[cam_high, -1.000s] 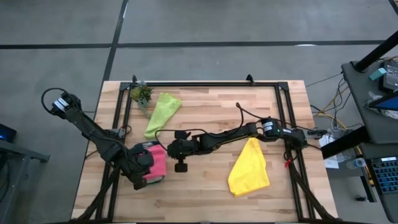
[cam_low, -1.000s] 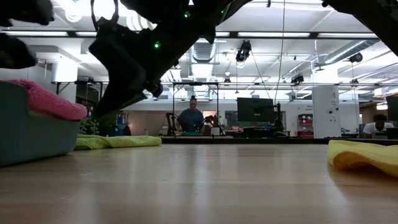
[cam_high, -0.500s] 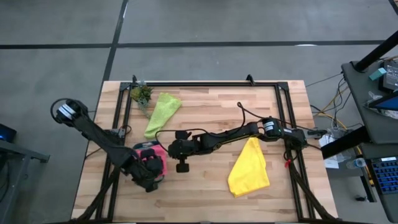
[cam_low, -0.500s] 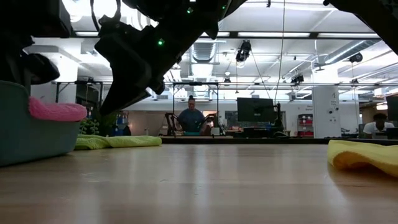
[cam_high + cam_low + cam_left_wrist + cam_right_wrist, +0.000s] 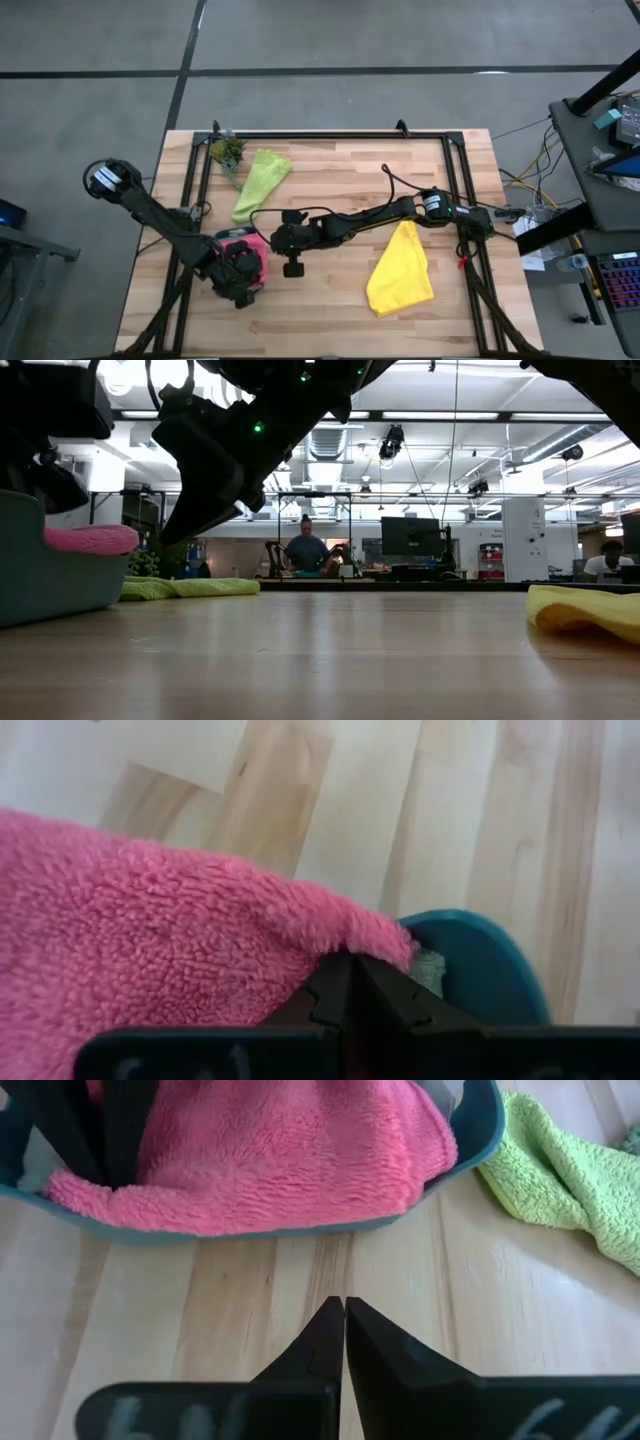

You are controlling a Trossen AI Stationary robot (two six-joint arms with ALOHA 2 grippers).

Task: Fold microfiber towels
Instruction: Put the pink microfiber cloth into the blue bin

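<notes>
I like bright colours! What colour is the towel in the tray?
Pink towel, clearest in the right wrist view.

Robotics lab: open hall, monitors [image 5: 408,536], ceiling strip lights [image 5: 430,416].

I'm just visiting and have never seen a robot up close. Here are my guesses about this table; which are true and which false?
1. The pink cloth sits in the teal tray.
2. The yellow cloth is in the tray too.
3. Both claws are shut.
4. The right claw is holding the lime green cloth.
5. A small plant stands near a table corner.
1. True: the pink towel lies in the teal tray, with the left claw down at it.
2. False: the yellow towel lies on the bare table, apart from the tray.
3. True.
4. False: the right claw is shut on nothing; the lime green towel lies on the table.
5. True: the potted plant stands beside the lime green towel.
</notes>
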